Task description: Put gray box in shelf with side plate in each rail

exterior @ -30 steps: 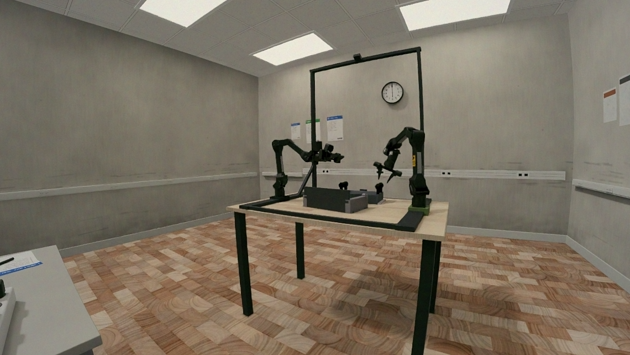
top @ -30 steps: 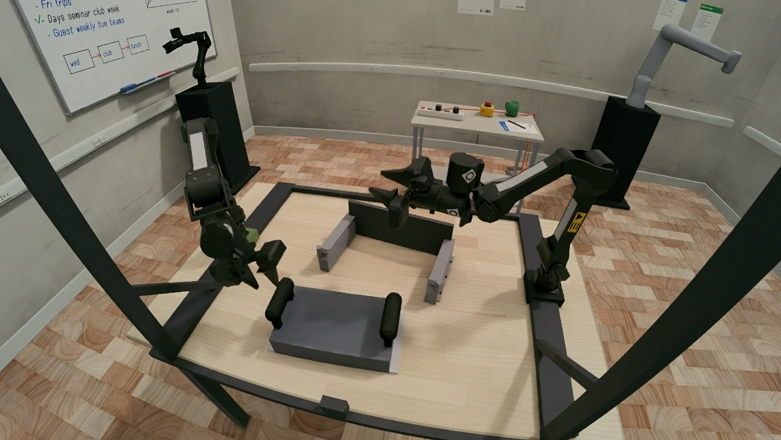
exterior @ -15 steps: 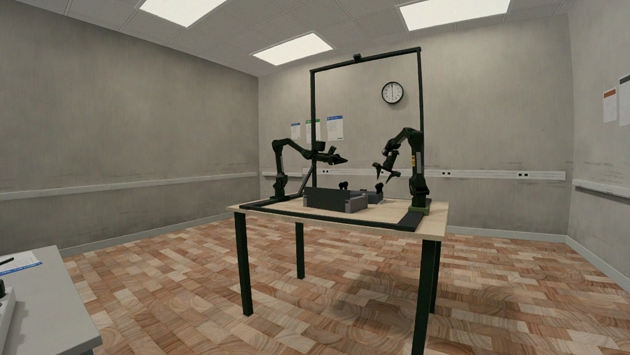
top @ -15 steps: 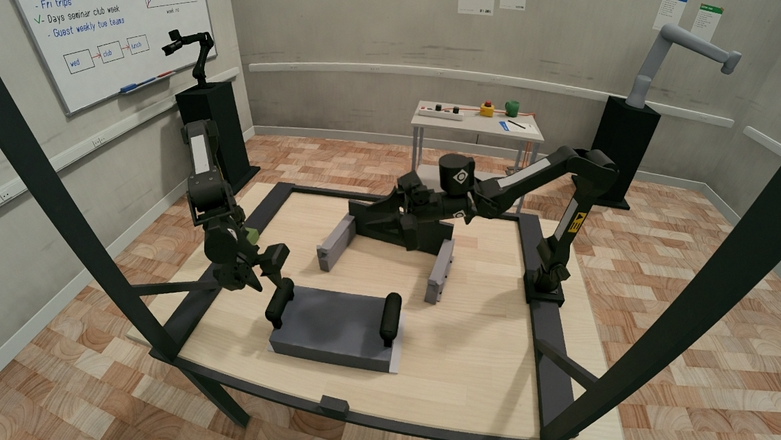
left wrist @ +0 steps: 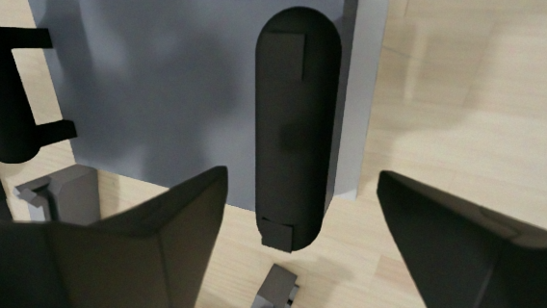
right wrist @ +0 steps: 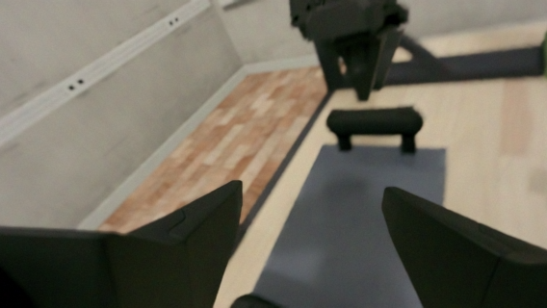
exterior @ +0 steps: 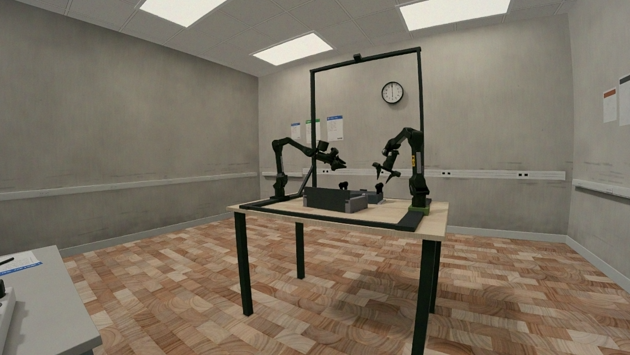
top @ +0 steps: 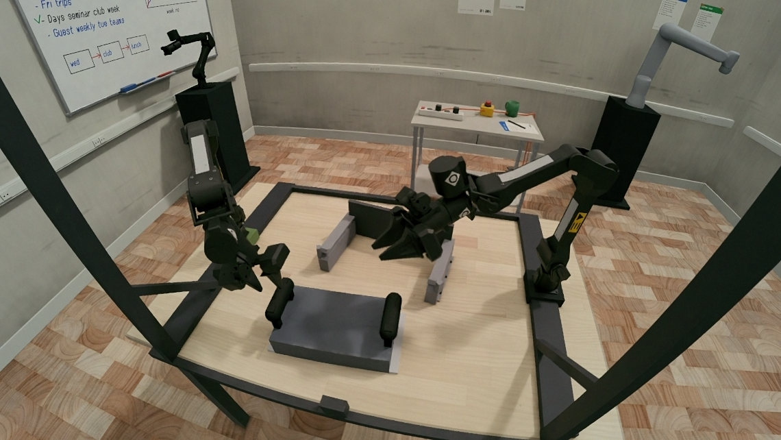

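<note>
The gray box lies flat on the table near the front edge, with a black handle at each end. The shelf stands behind it: a dark back plate and two light gray rails. My left gripper is open and empty, just above the box's left handle, which lies between the fingers in the left wrist view. My right gripper is open and empty, hanging over the shelf and pointing at the box.
A black frame borders the table, with slanted posts at the front corners. The left arm's green base block stands at the left edge. The right arm's base stands at the right edge.
</note>
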